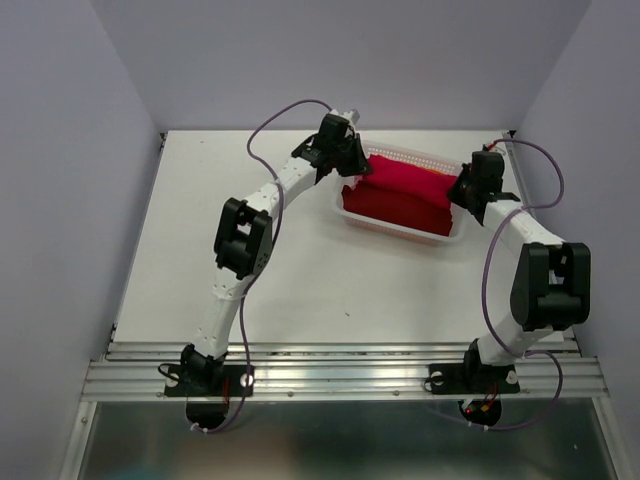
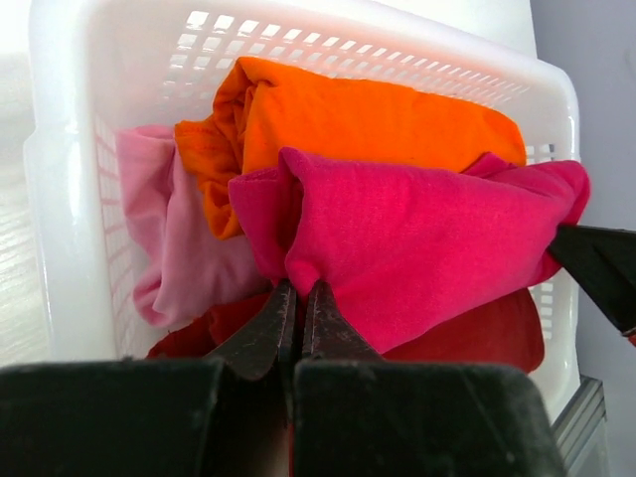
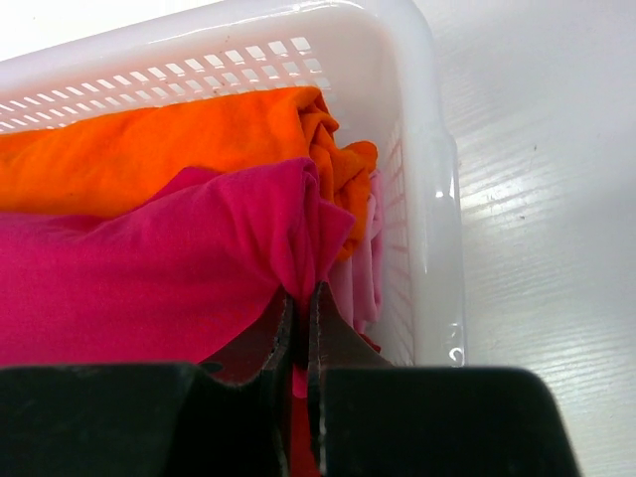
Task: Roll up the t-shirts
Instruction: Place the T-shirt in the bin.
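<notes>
— Where does the left hand [image 2: 298, 288] stand?

— At the left end of the white slatted basket [image 1: 400, 153], which sits on the bench [image 1: 280, 290] right of the middle and toward the far side. Its two fingers are clenched together on a fold of the crimson tee [image 2: 427, 248] – the cloth bunches right at the tips.

— And the tee itself?

— It is a soft roll lying lengthwise on top of the pile in the basket, running from one hand to the other. An orange tee [image 2: 368, 119] is bundled alongside it, touching it. A pale pink garment [image 2: 159, 238] is tucked against the basket wall, beside the orange one and lower. A dark red tee [image 2: 467, 333] shows beneath the crimson roll.

— Does the overhead view show all of that?

— Mostly red cloth filling the basket, with the two arms bent inward toward its ends.

— The right hand [image 3: 301, 293]?

— It is at the right end of the basket, fingers pinched tight on the other end of the crimson tee, where the cloth gathers into a pleat. A sliver of red shows in the slit between them – nothing else is gripped. The basket's rim curves round just beside it, with bare bench beyond.
</notes>
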Tool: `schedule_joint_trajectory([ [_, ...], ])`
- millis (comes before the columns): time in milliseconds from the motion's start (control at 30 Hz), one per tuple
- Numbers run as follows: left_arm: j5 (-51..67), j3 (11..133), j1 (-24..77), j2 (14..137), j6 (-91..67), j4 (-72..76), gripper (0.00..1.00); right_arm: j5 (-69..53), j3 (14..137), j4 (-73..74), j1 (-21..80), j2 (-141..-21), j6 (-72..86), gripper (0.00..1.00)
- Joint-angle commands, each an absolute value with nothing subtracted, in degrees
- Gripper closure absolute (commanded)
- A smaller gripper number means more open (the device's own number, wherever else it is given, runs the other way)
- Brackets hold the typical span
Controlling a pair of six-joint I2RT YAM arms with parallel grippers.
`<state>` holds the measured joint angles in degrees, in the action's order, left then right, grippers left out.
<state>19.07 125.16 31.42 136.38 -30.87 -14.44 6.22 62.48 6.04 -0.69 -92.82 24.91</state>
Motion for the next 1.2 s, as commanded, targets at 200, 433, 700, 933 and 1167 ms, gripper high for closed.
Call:
schedule_joint_trajectory([
  [200, 15.0, 120.2, 31.1, 135.2, -28.5, -14.2, 1.0, 6.2, 66.9, 8.3, -3.1, -96.5, 20.8, 0.99],
  [433, 13.8, 121.5, 31.2, 135.7, -27.6, -14.8, 1.0, 7.0, 65.9, 8.3, -3.1, -96.7, 20.7, 0.98],
  [700, 8.0, 120.1, 32.0, 130.6, -26.9, -16.9, 0.55, 4.6, 66.7, 9.7, -3.1, -91.0, 20.9, 0.64],
  [933, 5.5, 120.5, 32.3, 127.4, -26.5, -17.3, 0.32, 4.8, 67.8, 11.6, -3.1, -86.1, 20.7, 0.32],
  [1167, 3.0, 120.7, 32.7, 123.4, -26.2, -16.7, 0.27, 2.2, 69.0, 12.8, -3.1, -83.4, 20.9, 0.29],
])
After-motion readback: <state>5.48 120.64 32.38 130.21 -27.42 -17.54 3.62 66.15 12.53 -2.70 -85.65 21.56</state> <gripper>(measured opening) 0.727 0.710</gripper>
